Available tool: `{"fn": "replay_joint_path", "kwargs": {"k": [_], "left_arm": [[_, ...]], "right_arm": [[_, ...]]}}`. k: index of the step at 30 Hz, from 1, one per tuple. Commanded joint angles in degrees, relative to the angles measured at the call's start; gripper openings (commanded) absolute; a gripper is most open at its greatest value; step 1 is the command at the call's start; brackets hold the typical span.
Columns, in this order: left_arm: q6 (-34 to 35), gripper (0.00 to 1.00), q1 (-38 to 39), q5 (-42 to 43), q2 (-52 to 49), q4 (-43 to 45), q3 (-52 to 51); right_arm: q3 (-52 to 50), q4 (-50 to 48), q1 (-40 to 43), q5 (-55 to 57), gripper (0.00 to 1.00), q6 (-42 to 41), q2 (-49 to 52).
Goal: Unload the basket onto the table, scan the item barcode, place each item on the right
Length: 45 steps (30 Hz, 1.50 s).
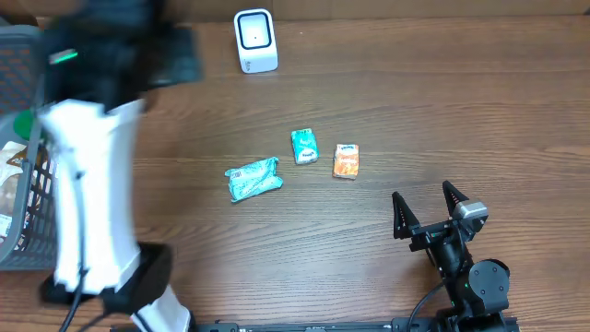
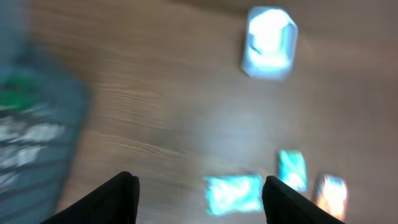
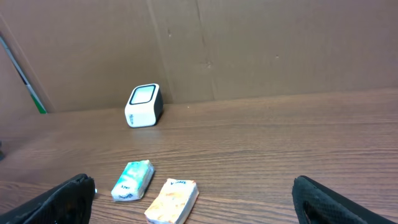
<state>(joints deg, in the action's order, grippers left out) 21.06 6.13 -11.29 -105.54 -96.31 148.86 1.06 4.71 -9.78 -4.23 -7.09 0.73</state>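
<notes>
Nearest us, at about four o'clock on the table, our right gripper stands wide open and holds nothing. Just past it, around the table's middle, lie three items: an orange carton, a small teal carton close at its ten o'clock, and a flat teal packet farther off toward eight o'clock. Our left gripper, blurred, hangs toward ten o'clock beside the basket, its fingers apart and empty. Farthest, at twelve o'clock, sits the white scanner.
</notes>
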Motion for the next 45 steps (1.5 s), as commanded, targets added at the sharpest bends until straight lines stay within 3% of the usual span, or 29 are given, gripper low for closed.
{"fn": "replay_joint_path", "kwargs": {"k": [1, 9, 16, 25, 34, 40, 45], "left_arm": [[0.85, 0.66, -9.64, -0.37, 4.17, -0.48, 1.03], [0.94, 0.66, -37.18, 7.61, 6.23, -0.48, -0.79], [2.80, 0.64, -49.44, 5.05, 5.18, 3.17, -13.49], [-4.68, 0.61, -53.92, 5.16, 4.81, 15.10, -31.74], [-21.16, 0.69, -54.12, 5.11, 3.23, 33.35, -52.39], [-24.94, 0.71, -54.34, 4.70, -1.84, 39.60, -57.11], [-26.75, 0.79, -54.34, 4.66, -6.86, 43.80, -57.18]], "right_arm": [[-0.61, -0.22, 0.11, 0.11, 1.00, -0.22, -0.57], [-0.61, -0.24, 0.11, 0.11, 1.00, -0.22, -0.57], [-0.61, -0.24, 0.11, 0.11, 1.00, -0.22, -0.57], [-0.61, -0.24, 0.11, 0.11, 1.00, -0.22, -0.57], [-0.61, -0.22, 0.11, 0.11, 1.00, -0.22, -0.57], [-0.61, -0.24, 0.11, 0.11, 1.00, -0.22, -0.57], [-0.61, -0.24, 0.11, 0.11, 1.00, -0.22, -0.57]]}}
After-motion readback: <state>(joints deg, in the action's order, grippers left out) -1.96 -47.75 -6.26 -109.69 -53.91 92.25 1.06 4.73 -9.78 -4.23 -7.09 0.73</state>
